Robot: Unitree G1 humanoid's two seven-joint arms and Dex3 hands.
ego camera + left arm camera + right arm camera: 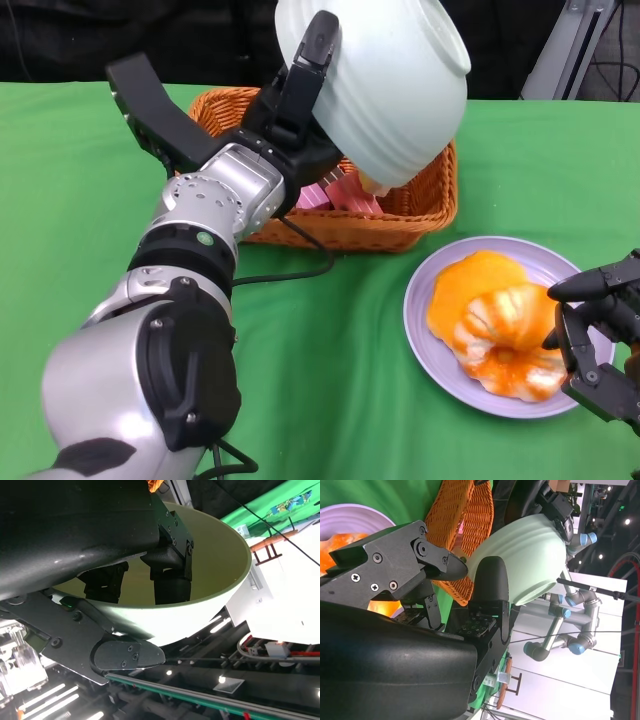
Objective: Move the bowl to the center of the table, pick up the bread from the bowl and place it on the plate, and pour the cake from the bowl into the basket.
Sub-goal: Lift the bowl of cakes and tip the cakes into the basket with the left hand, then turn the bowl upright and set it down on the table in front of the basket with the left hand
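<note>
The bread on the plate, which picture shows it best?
The head view: the whole orange bread lies on the purple plate. The right wrist view shows only an orange sliver behind the right hand. The left wrist view shows none.

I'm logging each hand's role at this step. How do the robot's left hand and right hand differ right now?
The left hand grips the rim of the pale green bowl; the right hand holds nothing, fingers nearly closed. The left hand is raised above the basket, tipping the bowl over it; the right hand sits low at the edge of the purple plate beside the bread. Both are black hands.
</note>
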